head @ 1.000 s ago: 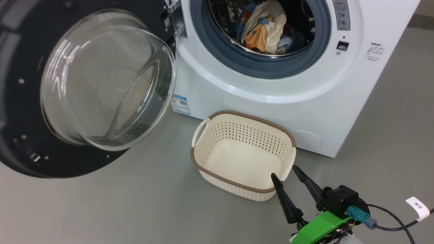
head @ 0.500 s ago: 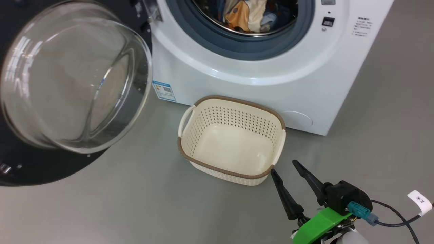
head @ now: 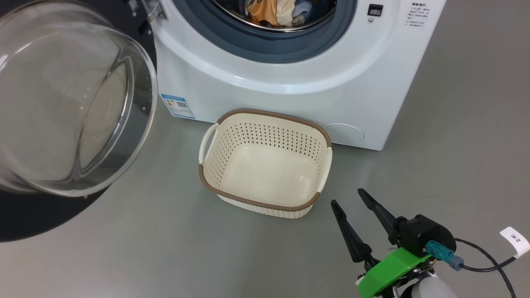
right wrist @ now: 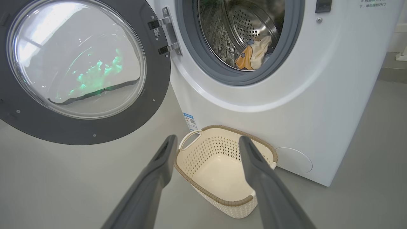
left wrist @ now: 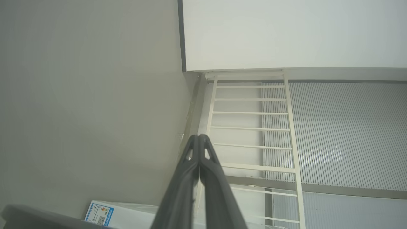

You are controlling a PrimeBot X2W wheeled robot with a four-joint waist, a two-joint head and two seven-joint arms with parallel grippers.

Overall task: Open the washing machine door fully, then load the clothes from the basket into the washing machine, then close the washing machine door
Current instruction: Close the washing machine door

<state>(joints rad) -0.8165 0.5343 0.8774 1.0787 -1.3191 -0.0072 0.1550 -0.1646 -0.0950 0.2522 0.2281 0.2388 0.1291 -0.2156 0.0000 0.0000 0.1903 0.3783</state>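
The white washing machine (head: 281, 95) (right wrist: 318, 95) stands with its black washing machine door (head: 25, 215) (right wrist: 86, 127) swung wide to the left, glass bowl bulging outward. The clothes (head: 275, 11) (right wrist: 252, 55), cream and orange with some blue, lie inside the steel drum. On the floor in front sits the cream basket (head: 265, 203) (right wrist: 222, 198), with nothing in it. My right gripper (head: 348, 198) (right wrist: 206, 141) hovers open just right of and in front of the basket, holding nothing. My left gripper (left wrist: 198, 137) is shut and empty, its fingers pressed together, pointing at a white railing.
Grey floor (head: 165, 248) spreads around the machine and basket. A black cable with a white tag (head: 515, 240) trails from my right wrist. A white railing (left wrist: 251, 127) and a ribbed grey panel (left wrist: 346, 133) appear in the left wrist view, with a corner of the machine's blue label (left wrist: 99, 214).
The head camera has tilted down and shifted, so the machine, door and basket slid up and left in the picture. My right gripper stays open, now a little apart from the basket's corner.
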